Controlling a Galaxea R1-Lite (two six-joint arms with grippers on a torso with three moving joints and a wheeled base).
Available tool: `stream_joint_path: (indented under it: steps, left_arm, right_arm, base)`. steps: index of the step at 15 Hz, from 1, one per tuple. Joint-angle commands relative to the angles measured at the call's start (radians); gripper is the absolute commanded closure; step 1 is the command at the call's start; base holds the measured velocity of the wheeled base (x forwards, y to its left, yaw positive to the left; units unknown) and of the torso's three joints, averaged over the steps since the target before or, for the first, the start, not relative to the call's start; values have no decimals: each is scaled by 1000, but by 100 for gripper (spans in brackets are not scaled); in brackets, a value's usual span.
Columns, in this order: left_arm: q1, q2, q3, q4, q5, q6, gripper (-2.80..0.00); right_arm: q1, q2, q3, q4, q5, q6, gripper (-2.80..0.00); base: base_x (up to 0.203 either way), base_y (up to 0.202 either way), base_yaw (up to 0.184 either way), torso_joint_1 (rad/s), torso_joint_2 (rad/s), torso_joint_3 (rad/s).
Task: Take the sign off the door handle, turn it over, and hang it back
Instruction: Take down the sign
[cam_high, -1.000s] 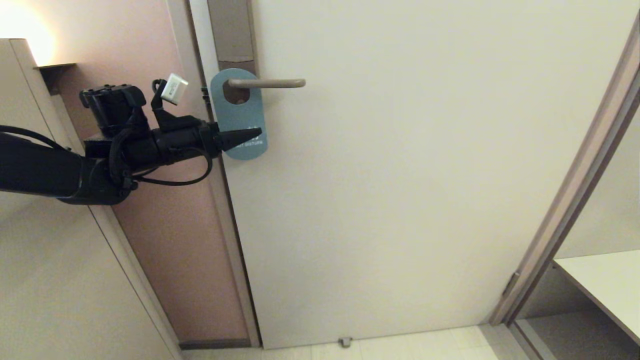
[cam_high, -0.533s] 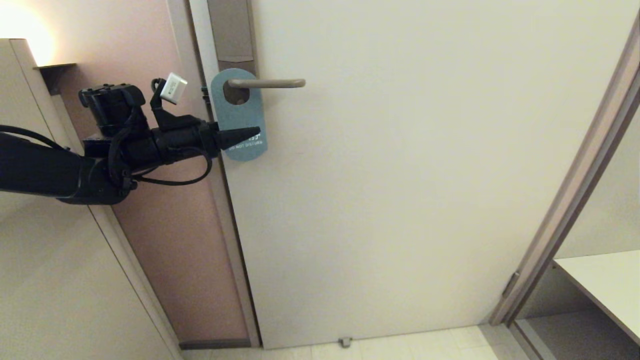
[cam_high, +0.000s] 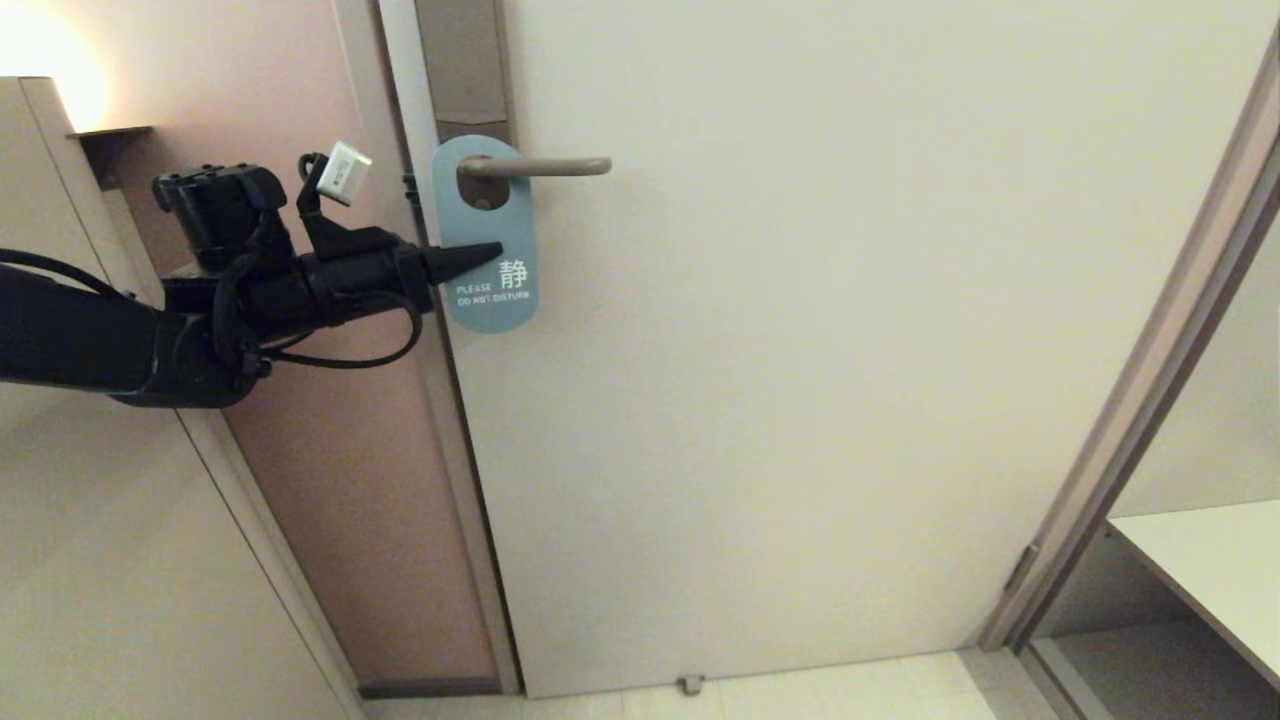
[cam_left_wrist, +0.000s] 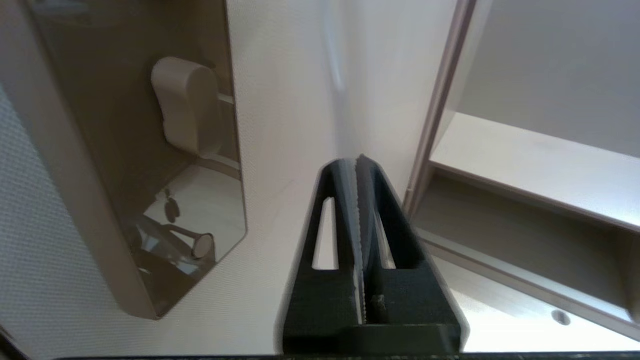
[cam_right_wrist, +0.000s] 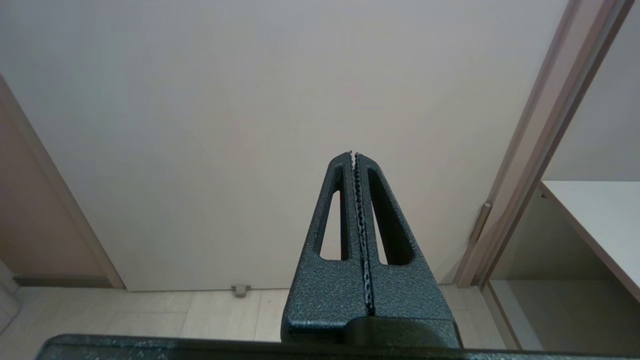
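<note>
Left tool (cam_high: 490, 252), fully closed, pinches the blue sign (cam_high: 487, 238) hanging on the door handle (cam_high: 535, 166).

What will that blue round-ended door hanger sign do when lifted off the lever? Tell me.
The blue round-ended hanger sign looks thin and flat, so probably light and somewhat bendy. It hangs by its oval hole on the slim beige metal door handle, so it will likely swing. The left claw, shut on its edge, may let it pivot.
</note>
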Motion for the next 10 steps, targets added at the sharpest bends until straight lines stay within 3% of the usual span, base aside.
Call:
stream_joint_path:
  steps: [1,10]
  left_arm:
    - [3,-9,0,-4,-5,-1,0]
    - [7,-61,60,-3,52,44,0]
  right_arm:
    - [0,0,0,0,0,0,0]
    - [0,0,0,0,0,0,0]
  base:
    - [0,0,0,0,0,0]
    - [0,0,0,0,0,0]
